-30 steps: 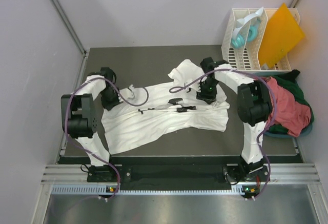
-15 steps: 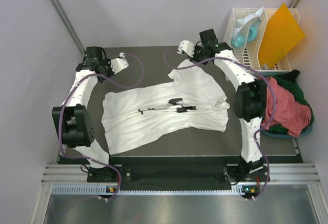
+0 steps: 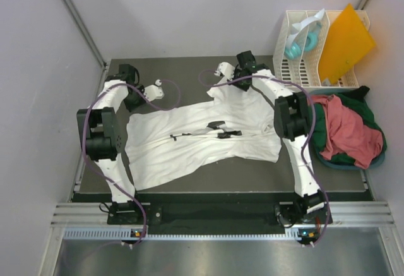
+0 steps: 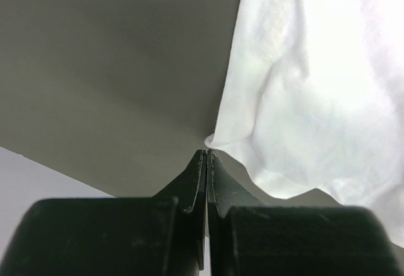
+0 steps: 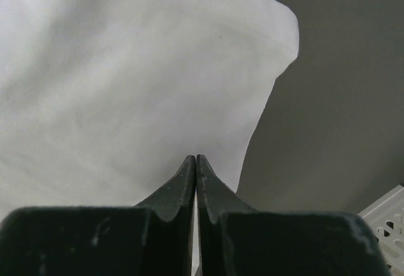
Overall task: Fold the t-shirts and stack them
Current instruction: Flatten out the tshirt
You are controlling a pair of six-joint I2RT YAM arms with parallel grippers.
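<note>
The large white t-shirt point(image 3: 202, 134) lies spread out on the dark table point(image 3: 177, 67), with small dark marks near its middle. My left gripper point(image 4: 207, 153) is shut, and a pointed corner of the white t-shirt point(image 4: 315, 67) lies just beyond its tips. It stands at the shirt's far left corner. My right gripper point(image 5: 196, 157) is shut too, its tips down on smooth white cloth point(image 5: 113, 67) beside a hemmed edge, at the shirt's far right part. A salmon-red t-shirt point(image 3: 350, 131) lies heaped on a dark green one point(image 3: 341, 159) at the right.
A white slatted rack point(image 3: 297, 67) stands at the back right, holding a stiff orange sheet point(image 3: 344, 42) and a teal object point(image 3: 293, 48). Grey walls close in the table on the left, back and right. Purple cables loop along both arms.
Both arms left the shirt's two sides, rose toward the back with jaws closing, then came down at the shirt's far corners. The bunched far right part now lies flatter.
</note>
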